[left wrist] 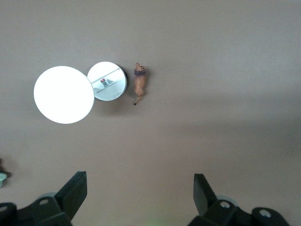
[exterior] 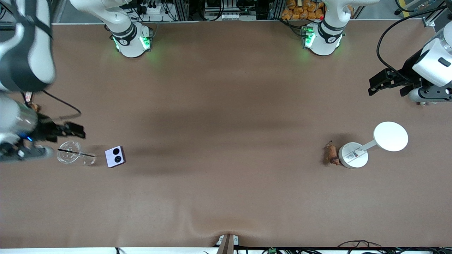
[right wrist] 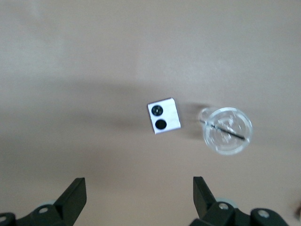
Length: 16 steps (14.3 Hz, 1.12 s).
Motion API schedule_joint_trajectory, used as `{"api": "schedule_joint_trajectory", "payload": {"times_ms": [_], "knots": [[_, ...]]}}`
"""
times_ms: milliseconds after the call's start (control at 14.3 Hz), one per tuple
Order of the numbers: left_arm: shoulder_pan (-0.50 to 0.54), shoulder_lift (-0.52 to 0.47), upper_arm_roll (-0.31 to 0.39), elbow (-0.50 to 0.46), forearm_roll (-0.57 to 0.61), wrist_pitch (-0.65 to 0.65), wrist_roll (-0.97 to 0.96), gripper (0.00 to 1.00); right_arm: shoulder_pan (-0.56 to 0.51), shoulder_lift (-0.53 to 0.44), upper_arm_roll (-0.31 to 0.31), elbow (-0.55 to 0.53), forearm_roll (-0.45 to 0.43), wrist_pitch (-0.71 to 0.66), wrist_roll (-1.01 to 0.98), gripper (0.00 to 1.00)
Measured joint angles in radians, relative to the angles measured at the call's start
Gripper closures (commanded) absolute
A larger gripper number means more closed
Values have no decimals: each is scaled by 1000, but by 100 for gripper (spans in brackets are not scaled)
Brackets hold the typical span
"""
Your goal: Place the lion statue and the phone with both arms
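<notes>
The lion statue, small and reddish-brown, lies on the table toward the left arm's end, against a white round base; it also shows in the left wrist view. The phone, pale lilac with two black circles facing up, lies toward the right arm's end and shows in the right wrist view. My left gripper is open and empty, high over bare table, apart from the lion. My right gripper is open and empty, high above a clear cup beside the phone.
A white lamp-like stand has a round base and a flat disc. A clear plastic cup with a dark straw lies beside the phone. The brown table is bare in the middle.
</notes>
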Motion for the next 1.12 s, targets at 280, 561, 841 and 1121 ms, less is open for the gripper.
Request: {"api": "schedule_joint_trajectory", "payload": {"times_ms": [280,561,841,1121], "knots": [[1,-1,0,0,0,-22,-1,0,-170,-190,169,-125,-32,-45,34,0],[3,-1,2,0,0,-31,-1,0,-249,-303,317,-179,-93,-117,185,0],[3,-1,2,0,0,-31,-1,0,-256,-313,306,-192,-101,-120,194,0],[4,-1,3,0,0,-31,-1,0,-257,-313,286,-197,-101,-126,194,0]]}}
